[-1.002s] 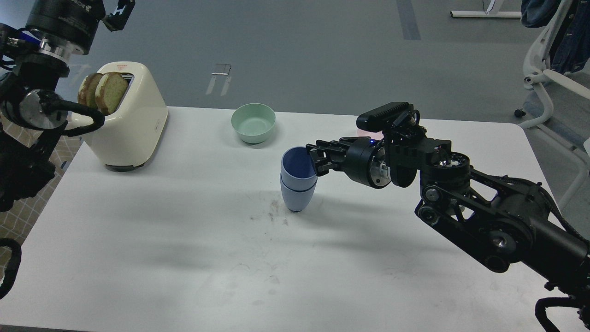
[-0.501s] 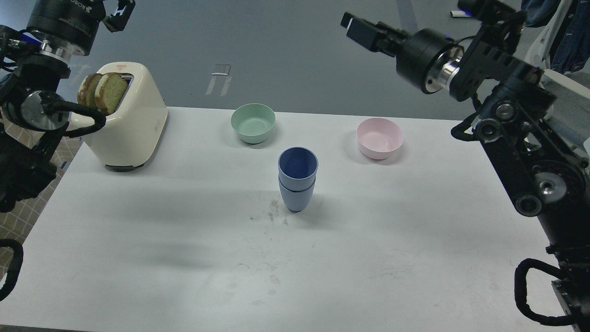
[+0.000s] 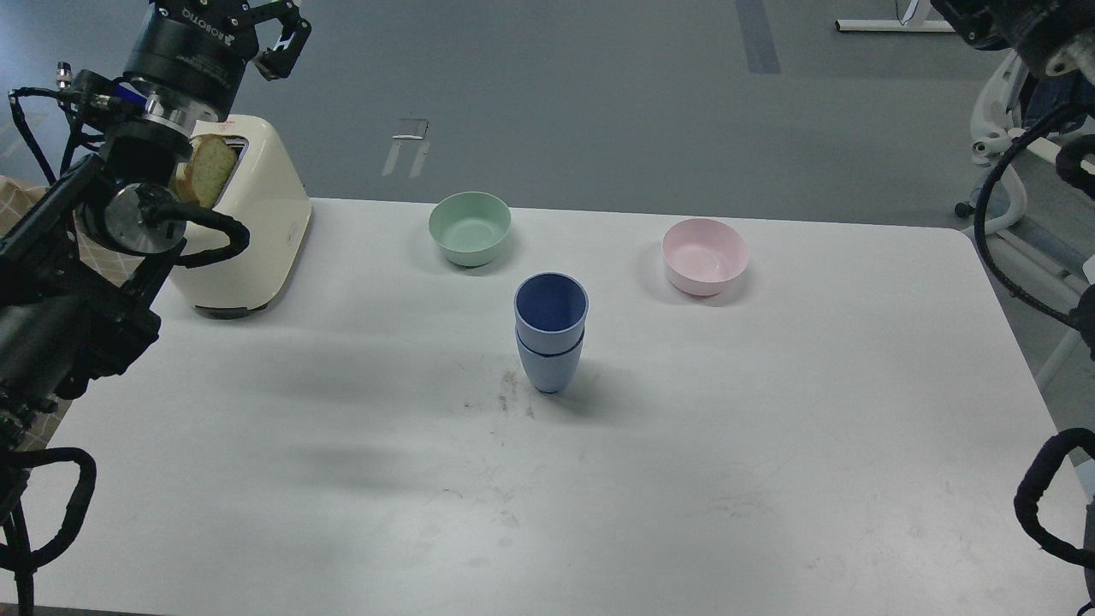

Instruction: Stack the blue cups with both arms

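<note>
The two blue cups stand nested upright in the middle of the white table (image 3: 770,428): the upper cup (image 3: 551,310) sits inside the lower cup (image 3: 547,370). Neither gripper touches them. My left gripper (image 3: 265,21) is raised at the top left, above the toaster and far from the cups; its fingers look spread and hold nothing, and the top edge partly cuts them off. My right arm (image 3: 1039,38) reaches out of the frame at the top right, and its gripper is out of view.
A cream toaster (image 3: 257,231) with toast (image 3: 205,171) in it stands at the back left, partly behind my left arm. A mint-green bowl (image 3: 470,227) and a pale pink bowl (image 3: 704,255) sit behind the cups. A white chair frame (image 3: 1009,162) stands right of the table.
My right gripper let go of the upper cup's rim, rose up and right, and has left the view. My left arm has shifted right over the toaster. The stacked cups stay put.
</note>
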Tool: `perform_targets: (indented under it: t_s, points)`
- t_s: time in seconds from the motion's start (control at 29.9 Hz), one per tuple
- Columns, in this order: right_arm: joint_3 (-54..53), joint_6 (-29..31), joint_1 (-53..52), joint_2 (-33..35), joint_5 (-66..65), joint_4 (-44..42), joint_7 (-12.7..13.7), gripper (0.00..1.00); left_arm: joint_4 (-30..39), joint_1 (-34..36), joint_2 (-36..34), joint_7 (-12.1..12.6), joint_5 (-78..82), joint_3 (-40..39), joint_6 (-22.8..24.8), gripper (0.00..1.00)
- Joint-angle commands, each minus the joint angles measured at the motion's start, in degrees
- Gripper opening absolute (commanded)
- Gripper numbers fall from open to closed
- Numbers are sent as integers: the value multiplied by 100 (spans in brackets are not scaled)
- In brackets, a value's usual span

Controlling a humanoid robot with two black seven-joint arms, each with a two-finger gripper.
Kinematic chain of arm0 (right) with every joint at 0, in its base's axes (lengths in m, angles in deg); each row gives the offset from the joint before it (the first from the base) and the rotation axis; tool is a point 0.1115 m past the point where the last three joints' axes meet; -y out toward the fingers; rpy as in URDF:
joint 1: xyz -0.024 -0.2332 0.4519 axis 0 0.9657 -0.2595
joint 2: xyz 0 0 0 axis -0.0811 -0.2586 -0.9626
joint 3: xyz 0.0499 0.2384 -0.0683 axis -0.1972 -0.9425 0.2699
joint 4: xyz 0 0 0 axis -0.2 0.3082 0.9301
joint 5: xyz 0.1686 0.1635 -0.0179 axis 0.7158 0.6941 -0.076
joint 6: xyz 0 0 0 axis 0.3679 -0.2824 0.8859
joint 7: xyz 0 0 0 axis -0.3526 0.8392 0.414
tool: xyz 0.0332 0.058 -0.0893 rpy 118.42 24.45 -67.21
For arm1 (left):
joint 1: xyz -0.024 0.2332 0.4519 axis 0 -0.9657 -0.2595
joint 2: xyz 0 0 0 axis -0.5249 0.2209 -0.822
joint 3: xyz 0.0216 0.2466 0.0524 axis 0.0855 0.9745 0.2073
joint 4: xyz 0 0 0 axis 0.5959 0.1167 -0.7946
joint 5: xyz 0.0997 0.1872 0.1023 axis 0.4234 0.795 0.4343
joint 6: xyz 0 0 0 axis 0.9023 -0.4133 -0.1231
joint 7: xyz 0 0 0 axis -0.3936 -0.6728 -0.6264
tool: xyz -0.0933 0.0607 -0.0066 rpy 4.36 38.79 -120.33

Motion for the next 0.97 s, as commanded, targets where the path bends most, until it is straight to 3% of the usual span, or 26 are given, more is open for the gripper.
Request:
perform_targets:
  t_s: [0.0, 0.13, 0.37, 0.94]
  points:
    - [-19, 0, 253, 116, 1520, -484, 0, 100, 4, 33, -2, -3, 0, -55, 3, 98]
    - [-19, 0, 263, 64, 2191, -906, 53, 100, 4, 33, 7, -12, -53, -90, 21, 98]
    - [17, 0, 70, -15, 2254, -1961, 9, 100, -14, -2, 7, -29, -88, -90, 21, 98]
    - [-80, 0, 280, -138, 2579, -907, -35, 100, 4, -46, 324, -21, -193, -116, -58, 98]
